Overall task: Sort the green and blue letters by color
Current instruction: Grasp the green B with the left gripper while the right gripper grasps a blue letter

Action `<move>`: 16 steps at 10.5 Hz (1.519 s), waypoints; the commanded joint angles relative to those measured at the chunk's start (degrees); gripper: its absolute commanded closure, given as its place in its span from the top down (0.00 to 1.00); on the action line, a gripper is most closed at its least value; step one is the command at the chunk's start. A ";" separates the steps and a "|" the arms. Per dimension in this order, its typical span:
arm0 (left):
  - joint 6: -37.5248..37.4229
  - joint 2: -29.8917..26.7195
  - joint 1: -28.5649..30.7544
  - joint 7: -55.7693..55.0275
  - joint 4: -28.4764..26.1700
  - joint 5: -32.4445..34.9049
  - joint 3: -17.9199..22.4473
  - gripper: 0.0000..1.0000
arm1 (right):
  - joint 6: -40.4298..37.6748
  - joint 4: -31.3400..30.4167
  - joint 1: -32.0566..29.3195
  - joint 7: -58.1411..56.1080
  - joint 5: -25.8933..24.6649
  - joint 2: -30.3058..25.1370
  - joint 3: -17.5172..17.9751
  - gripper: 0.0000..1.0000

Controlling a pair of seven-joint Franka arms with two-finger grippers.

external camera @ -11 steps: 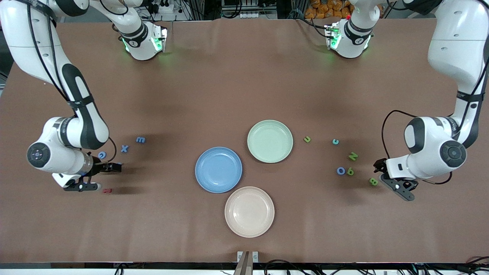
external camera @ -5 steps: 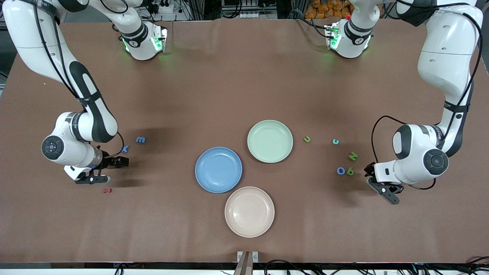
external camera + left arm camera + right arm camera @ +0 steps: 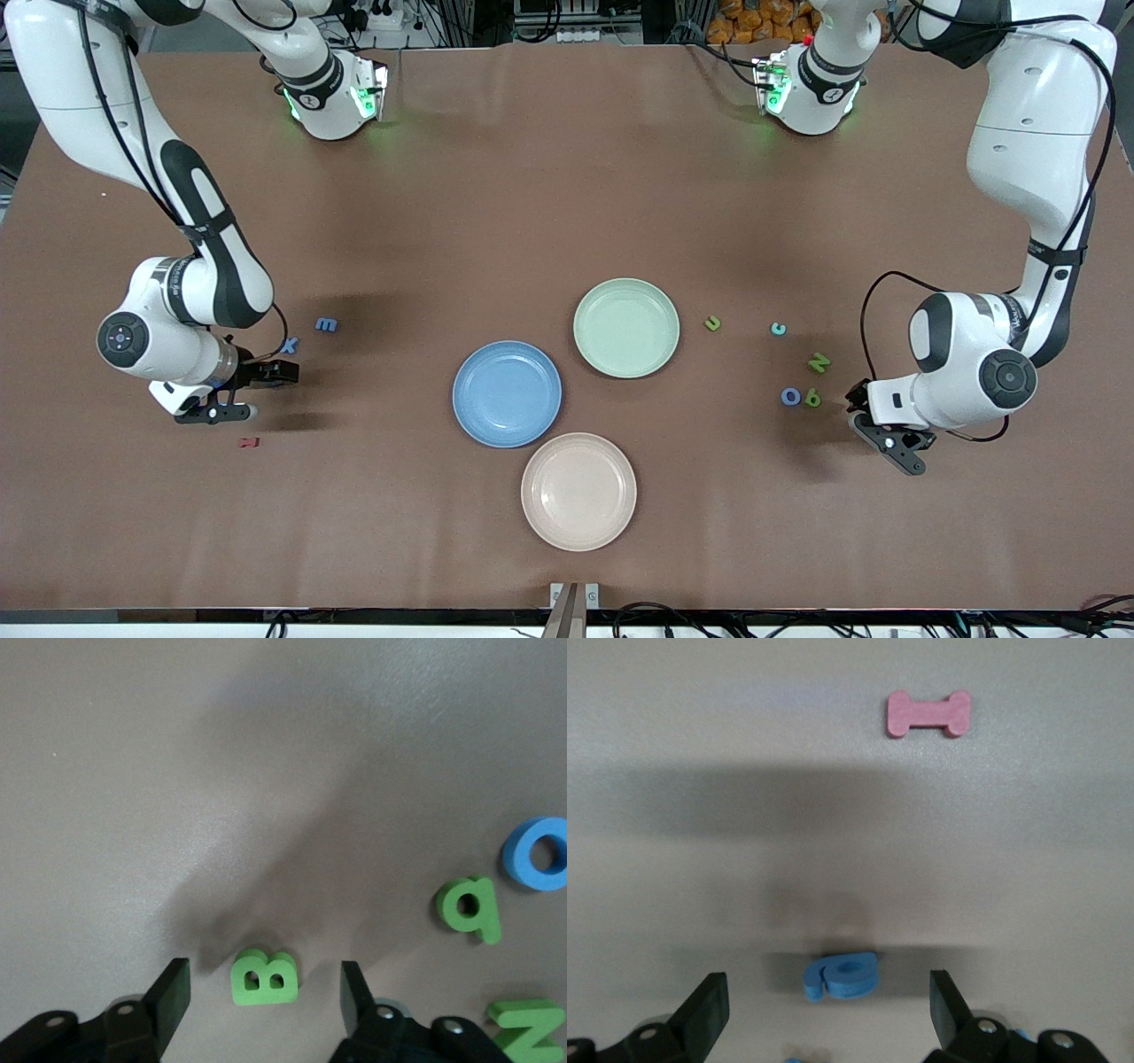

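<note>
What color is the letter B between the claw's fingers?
Green. The letter B shows best in the left wrist view, lying between the left claw's open fingers.

In the front view, the green B (image 3: 263, 976) is hidden beneath the left gripper (image 3: 873, 424), and the blue letter (image 3: 842, 976) between the right gripper's (image 3: 252, 390) fingers is likewise covered. The green N (image 3: 529, 1034) is cut off at the left wrist view's corner. A blue X (image 3: 290, 345) is partly masked by the right arm's cable.
</note>
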 commanded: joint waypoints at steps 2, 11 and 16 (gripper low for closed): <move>0.71 1.21 0.50 0.28 1.16 1.87 -0.07 0.65 | 1.31 -1.49 -0.71 -0.51 -0.87 -0.46 0.36 1.00; 0.80 0.78 0.50 -0.95 1.25 1.17 -0.16 0.00 | 5.36 -3.42 -0.72 0.37 -0.25 0.16 0.45 0.00; -3.85 -4.06 -8.35 -27.18 3.27 1.25 -3.84 0.00 | 3.86 -0.27 1.66 16.68 -0.16 -1.86 5.69 0.00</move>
